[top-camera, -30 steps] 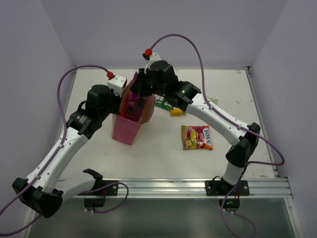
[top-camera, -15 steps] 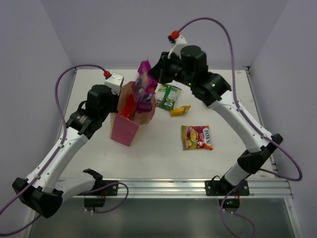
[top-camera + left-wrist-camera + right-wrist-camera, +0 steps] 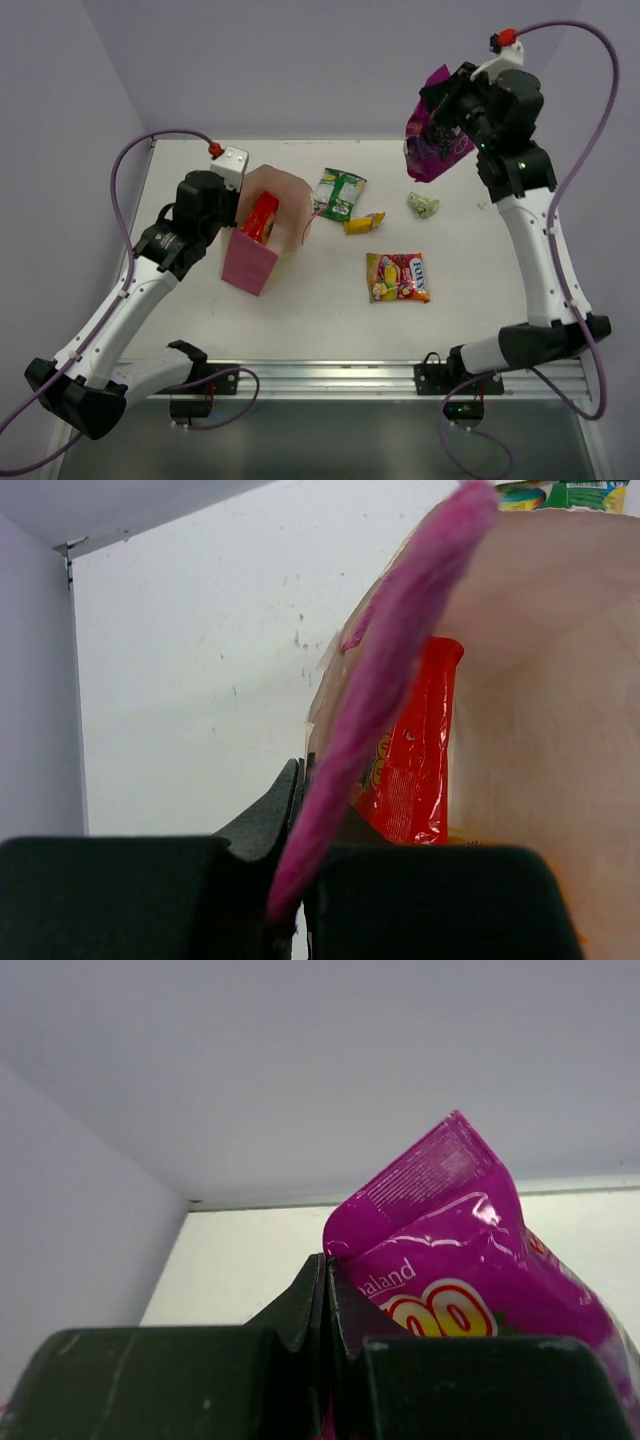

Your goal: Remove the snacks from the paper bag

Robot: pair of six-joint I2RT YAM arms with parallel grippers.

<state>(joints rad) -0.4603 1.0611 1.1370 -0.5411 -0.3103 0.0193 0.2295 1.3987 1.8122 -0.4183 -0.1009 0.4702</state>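
Snacks lie on the bench (image 3: pixel 330 310) in the top view: a green packet (image 3: pixel 340 193), a yellow packet (image 3: pixel 363 222), a candy bag (image 3: pixel 398 277) and a tiny pale green piece (image 3: pixel 423 204). At the upper right, the right gripper (image 3: pixel 447 112) is pinched on the purple packet (image 3: pixel 432 155), which hangs long-way down, high over the bench. The left gripper (image 3: pixel 240 212) is clamped on the rim of the paper bag (image 3: pixel 255 265).

In the left wrist view, a red packet (image 3: pixel 410 770) stands upright inside the bag, just past the gripper.

In the right wrist view, the purple packet sticks out from the closed gripper. I think it needs to go straight down next.
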